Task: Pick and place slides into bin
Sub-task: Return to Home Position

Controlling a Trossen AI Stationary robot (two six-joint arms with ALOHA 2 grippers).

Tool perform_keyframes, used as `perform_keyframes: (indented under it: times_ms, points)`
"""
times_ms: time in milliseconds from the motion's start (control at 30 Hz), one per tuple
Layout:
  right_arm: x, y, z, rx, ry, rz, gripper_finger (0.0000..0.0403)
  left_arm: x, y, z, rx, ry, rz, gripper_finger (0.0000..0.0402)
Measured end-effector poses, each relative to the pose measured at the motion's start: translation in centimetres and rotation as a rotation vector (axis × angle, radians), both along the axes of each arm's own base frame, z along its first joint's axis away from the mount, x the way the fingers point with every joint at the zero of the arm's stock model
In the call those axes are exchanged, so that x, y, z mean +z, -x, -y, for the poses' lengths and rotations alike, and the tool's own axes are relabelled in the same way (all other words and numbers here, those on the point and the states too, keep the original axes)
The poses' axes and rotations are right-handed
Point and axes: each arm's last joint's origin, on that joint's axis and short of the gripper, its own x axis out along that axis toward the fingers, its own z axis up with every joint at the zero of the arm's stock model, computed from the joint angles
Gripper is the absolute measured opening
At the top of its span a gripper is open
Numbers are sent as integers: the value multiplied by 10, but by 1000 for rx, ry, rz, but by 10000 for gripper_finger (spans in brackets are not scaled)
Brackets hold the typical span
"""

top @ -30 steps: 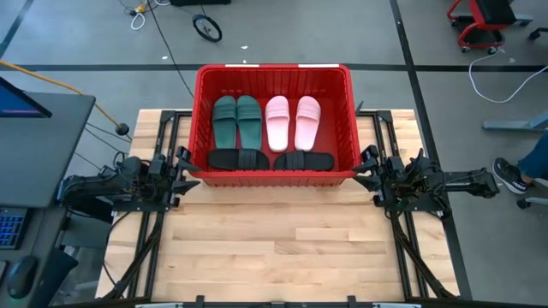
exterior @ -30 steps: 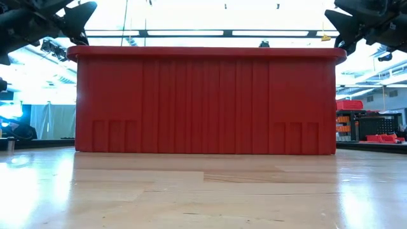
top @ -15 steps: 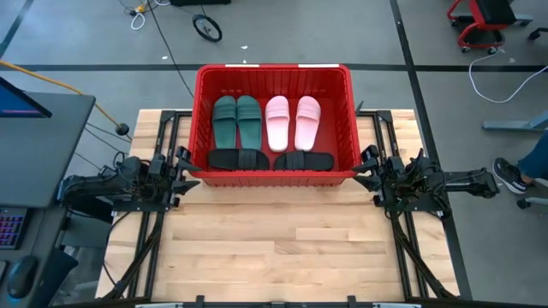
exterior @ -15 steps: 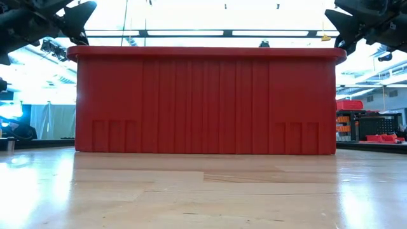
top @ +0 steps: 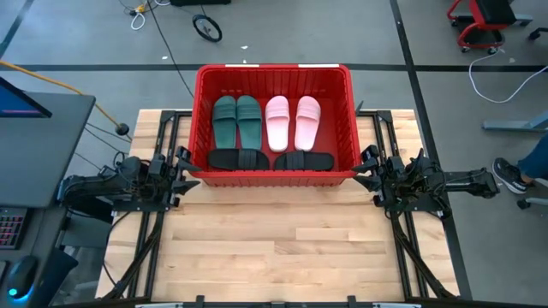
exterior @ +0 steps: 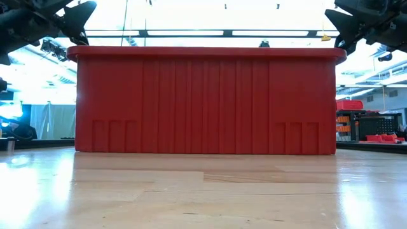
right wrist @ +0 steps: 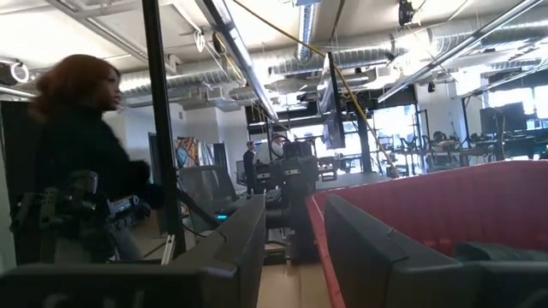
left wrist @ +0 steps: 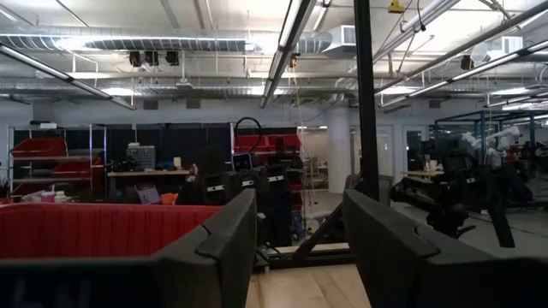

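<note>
The red bin [top: 201, 128] stands at the table's far middle; its near wall fills the low view [exterior: 203, 102]. Inside lie two dark green slides [top: 235, 121], two pale pink slides [top: 293, 122] and two black slides [top: 270, 160] along the near wall. My left gripper [top: 190, 168] is open and empty beside the bin's near left corner, above the table [left wrist: 300, 248]. My right gripper [top: 364, 168] is open and empty beside the bin's near right corner [right wrist: 295, 248].
The wooden table [top: 274, 248] lies bare in front of the bin. A dark desk with a screen [top: 26, 120] stands left of the table. A person [right wrist: 77, 162] shows in the room behind, and a shoe [top: 511, 175] at the right edge.
</note>
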Motion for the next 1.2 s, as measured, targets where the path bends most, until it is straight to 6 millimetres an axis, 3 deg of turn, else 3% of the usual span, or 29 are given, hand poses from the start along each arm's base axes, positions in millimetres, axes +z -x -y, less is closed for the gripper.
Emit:
perform_keyframes:
  times_ms: [1200]
  points:
    - [0,0,0,0,0,0,128,0,0,0,0,0,0,180]
